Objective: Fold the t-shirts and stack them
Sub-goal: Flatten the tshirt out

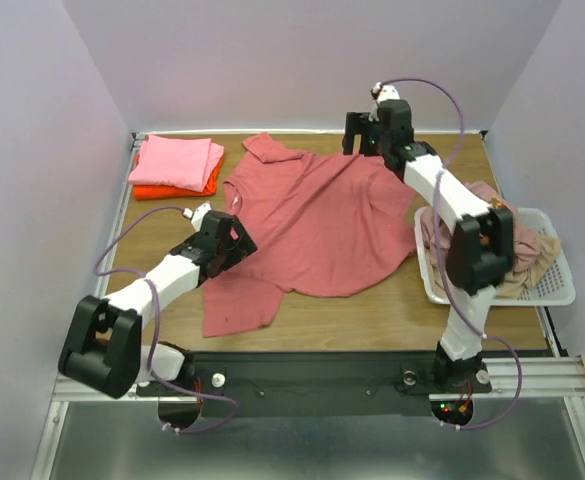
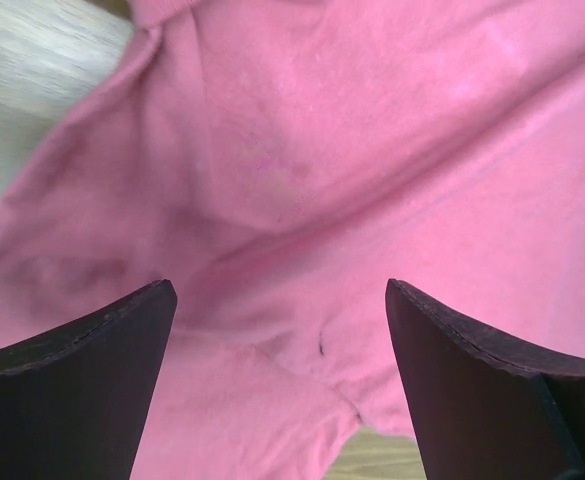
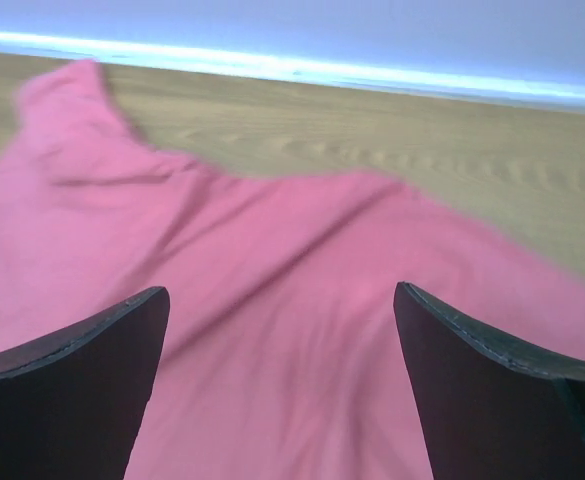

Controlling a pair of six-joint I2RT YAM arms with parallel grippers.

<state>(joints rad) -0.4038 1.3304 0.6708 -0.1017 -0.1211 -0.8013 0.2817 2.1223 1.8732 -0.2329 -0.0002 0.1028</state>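
While both claws stand wide and empty, we see the main risk in where they would bite. Our left gripper [image 1: 238, 232] hangs over the rose-red t-shirt [image 1: 322, 225], and right beneath its fingers [image 2: 82, 380] the cloth lies in overlapping folds, an edge doubled under. Closing there could, we judge, catch two layers and bunch the shirt instead of flattening it. Our right gripper [image 1: 364, 140] sits at the shirt's far edge, cloth below its tips and bare table [image 3: 392, 140] just ahead; a shallow pinch may slip off the thin hem. Should one arm pull before the other has hold, the shirt could slide toward the folded light pink shirt [image 1: 175, 158] on the orange shirt [image 1: 167, 190], out to the left claw's far left, and upset that stack.

Neither claw touches the cloth; both hover. The left arm hides part of the shirt behind its claw. Behind the right claw, its arm crosses the white basket [image 1: 562, 290], so the pale pink cloth [image 1: 434, 232] and beige cloth [image 1: 537, 255] inside cannot be counted; the right wrist view is blurred
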